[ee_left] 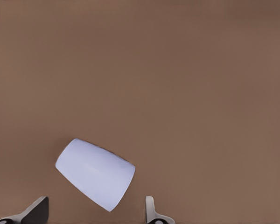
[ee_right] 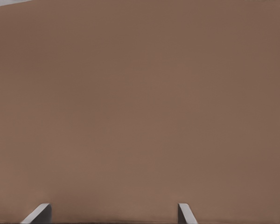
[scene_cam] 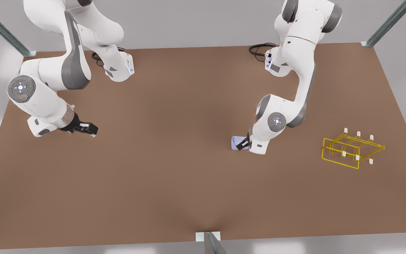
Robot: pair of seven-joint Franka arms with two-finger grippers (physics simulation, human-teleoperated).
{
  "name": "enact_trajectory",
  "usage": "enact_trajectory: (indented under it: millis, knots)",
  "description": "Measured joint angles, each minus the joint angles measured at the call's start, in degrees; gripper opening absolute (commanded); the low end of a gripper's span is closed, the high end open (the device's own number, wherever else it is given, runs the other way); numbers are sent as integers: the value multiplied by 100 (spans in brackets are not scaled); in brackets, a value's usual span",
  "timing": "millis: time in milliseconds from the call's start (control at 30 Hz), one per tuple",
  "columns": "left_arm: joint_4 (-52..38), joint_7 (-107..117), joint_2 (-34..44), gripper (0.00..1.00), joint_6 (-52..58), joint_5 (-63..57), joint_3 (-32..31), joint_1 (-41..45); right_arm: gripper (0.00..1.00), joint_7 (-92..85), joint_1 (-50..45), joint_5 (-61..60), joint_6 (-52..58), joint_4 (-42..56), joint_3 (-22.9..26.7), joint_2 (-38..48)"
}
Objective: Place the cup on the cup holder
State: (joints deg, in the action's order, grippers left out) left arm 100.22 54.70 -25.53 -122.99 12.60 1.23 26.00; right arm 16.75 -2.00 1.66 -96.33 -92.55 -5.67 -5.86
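Mid-table: left gripper point(scene_cam: 241, 145) astride cup point(scene_cam: 235, 142).

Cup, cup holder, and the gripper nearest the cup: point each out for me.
cup point(ee_left: 95, 174), left wrist view, middle of its side wall.
cup holder point(scene_cam: 340, 163), front view, lower front wire of its frame.
left gripper point(ee_left: 95, 212), left wrist view, between its open fingertips.

Two glossy white arms are showing grey joint bands, round hubs glowing with small lights, black cables coiling at their bases, dark two-finger grippers tipping each wrist
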Motion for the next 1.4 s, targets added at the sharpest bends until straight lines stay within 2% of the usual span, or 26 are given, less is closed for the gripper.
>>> enact_trajectory:
  millis: [433, 667, 833, 1400]
  knots:
    - [708, 3395, -321, 100, -805, 8, -153, 35, 100, -900, -85, 54, 41, 155, 5, -293]
    - [638, 4569, -525, 100, -1106, 20, -166, 46, 100, -1171, -61, 48, 44, 260, 6, -394]
    - [181, 5173, -820, 100, -1163, 34, -166, 45, 100, -1310, -65, 47, 44, 261, 6, -397]
    - [-5, 6605, -1432, 100, -1251, -36, -166, 120, 100, -1576, -51, 45, 49, 270, 13, -431]
